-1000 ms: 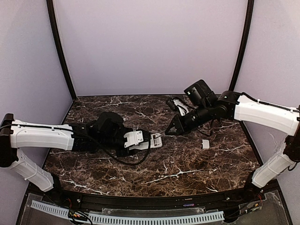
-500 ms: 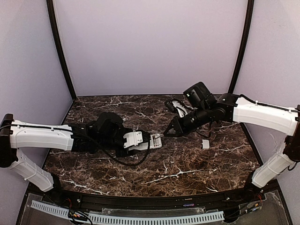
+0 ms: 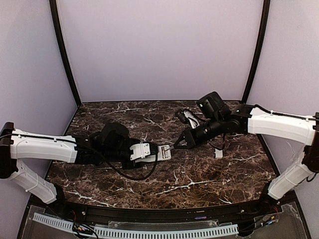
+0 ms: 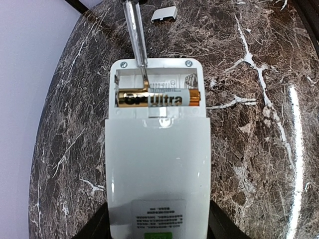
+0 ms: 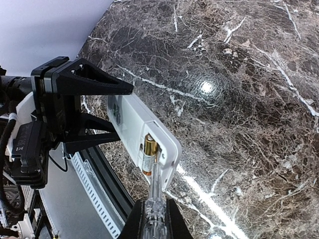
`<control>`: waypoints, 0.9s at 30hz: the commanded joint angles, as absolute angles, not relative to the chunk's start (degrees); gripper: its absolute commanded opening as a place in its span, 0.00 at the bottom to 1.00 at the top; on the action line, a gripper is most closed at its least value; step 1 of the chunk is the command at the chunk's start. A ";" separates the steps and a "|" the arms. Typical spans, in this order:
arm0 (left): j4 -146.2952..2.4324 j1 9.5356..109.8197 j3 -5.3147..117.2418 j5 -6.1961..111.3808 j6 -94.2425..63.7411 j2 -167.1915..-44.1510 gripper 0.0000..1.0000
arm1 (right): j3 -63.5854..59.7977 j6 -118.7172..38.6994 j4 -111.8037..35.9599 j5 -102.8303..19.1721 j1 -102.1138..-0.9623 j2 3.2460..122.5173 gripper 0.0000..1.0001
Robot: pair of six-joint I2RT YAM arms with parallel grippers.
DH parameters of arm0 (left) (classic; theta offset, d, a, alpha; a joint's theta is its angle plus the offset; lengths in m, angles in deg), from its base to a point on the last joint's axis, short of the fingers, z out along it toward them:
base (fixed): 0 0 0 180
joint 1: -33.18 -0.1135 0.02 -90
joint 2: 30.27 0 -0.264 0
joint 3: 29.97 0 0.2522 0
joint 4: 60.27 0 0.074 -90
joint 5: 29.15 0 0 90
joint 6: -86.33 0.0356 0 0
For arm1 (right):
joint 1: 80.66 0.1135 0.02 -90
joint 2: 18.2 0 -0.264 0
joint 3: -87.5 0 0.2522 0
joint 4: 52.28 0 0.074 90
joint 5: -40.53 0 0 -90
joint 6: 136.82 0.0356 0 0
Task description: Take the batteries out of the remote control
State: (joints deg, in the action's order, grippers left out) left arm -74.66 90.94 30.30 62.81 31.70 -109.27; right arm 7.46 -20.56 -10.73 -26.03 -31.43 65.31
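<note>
The remote control (image 3: 163,153) is a slim white bar, held back side up in my left gripper (image 3: 151,152), whose jaws are shut on its two long sides. Its battery compartment is uncovered at the far end. One gold and white battery (image 4: 157,98) lies across it; the slot beside the battery shows no battery. My right gripper (image 3: 185,142) is shut on a screwdriver (image 5: 155,196) with a clear handle. Its metal tip (image 4: 143,74) reaches into the compartment beside the battery (image 5: 147,152). In the left wrist view the remote control (image 4: 157,164) fills the middle.
A small white squarish plastic piece (image 3: 218,153) lies on the dark marble table (image 3: 199,184), right of the right gripper, and shows as (image 4: 164,13) in the left wrist view. Purple walls and black posts (image 3: 65,55) enclose the table. A black rail (image 3: 149,214) runs along the front edge.
My right gripper has moved a little left and down with the screwdriver, closer to the remote's open end. The left gripper and remote have shifted slightly toward the front.
</note>
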 commanded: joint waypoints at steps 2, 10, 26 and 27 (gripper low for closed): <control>-70.21 91.19 29.58 62.39 31.84 -107.53 0.00 | 9.00 -20.38 -13.00 -25.27 -32.06 64.43 0.00; -66.85 91.19 27.99 64.91 32.13 -108.63 0.00 | 9.23 -21.70 -13.72 -24.27 -33.32 66.05 0.00; -63.39 91.17 26.75 69.02 33.23 -112.67 0.00 | 6.56 -24.65 -14.18 -22.59 -35.13 71.74 0.00; -63.33 91.13 26.76 69.11 33.24 -112.69 0.00 | 6.51 -24.65 -14.24 -22.55 -35.14 71.91 0.00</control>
State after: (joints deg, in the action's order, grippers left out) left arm -67.23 90.94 27.10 68.47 32.88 -113.05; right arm 7.94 -23.25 -13.70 -22.12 -34.38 70.88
